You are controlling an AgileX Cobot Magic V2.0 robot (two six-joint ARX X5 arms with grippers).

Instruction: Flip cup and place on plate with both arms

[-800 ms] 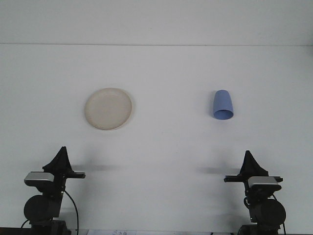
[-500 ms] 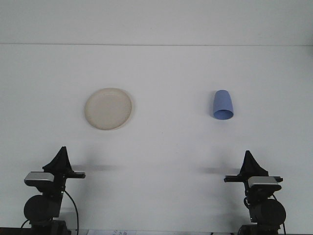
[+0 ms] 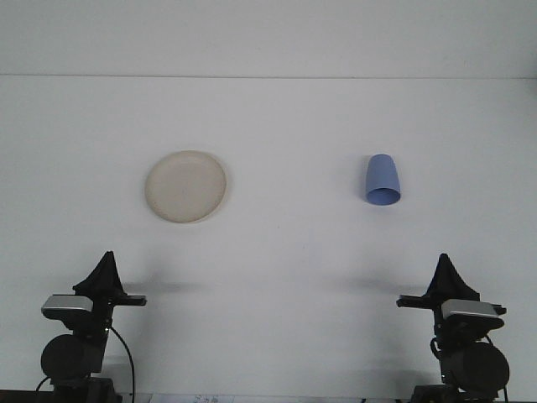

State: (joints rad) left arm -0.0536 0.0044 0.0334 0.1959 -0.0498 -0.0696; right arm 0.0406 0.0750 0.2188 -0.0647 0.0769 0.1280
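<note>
Right gripper, the one nearer the cup, is the part that has just changed: against the view of half a second ago it has slid sideways toward the right edge of the frame and risen a little, still at the near edge of the worktop; its fingers show only as a dark pointed silhouette, so I cannot tell whether they stand wide or narrow, and it holds nothing; the blue cup is well apart from it, out on the right half of the worktop, and appears to lie on its side with its narrow closed end toward the far edge and its wide rim toward the camera, untouched and in the same spot as before; the cream plate lies on the left half, well apart from the cup and bare; the left gripper has not shifted at all, parked low at the near left, and its opening is likewise beyond telling; I judge that the right arm is only beginning its move, so the task is at its very start, with the reach, the flip and the handover across to the plate all not yet done.
</note>
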